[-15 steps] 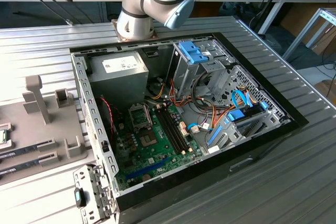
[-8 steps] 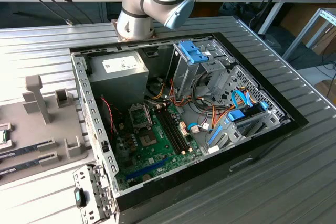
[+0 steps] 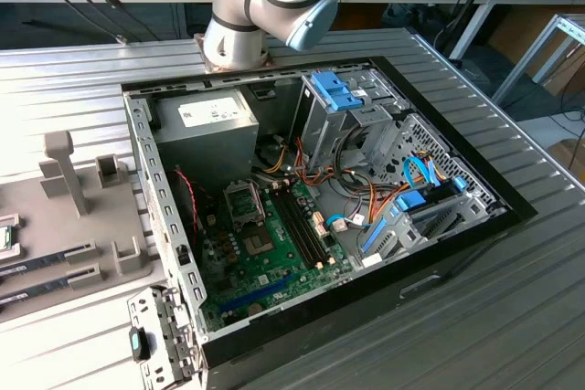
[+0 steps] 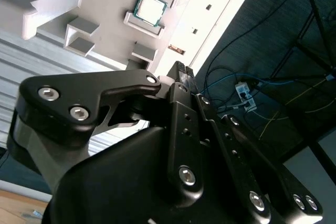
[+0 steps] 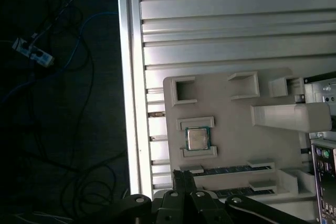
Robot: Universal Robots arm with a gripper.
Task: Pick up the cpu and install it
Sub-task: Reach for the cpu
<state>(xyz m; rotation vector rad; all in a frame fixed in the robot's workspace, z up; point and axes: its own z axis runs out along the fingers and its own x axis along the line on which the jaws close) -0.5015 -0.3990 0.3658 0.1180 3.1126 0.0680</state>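
One cpu (image 5: 198, 139) rests in a walled tray (image 3: 37, 216) pocket, exterior view's left, fixing its pose; gripper (image 5: 183, 176) hovers near, fingers pressed together, empty.

Silver-grey cpu (image 5: 197, 139), green rim; light grey tray (image 5: 236, 129)

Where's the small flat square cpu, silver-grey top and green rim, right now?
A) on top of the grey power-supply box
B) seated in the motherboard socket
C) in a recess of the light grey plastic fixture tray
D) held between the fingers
C: in both wrist views the small flat square silver-grey cpu lies in a framed recess of the light grey plastic fixture tray, apart from the gripper.
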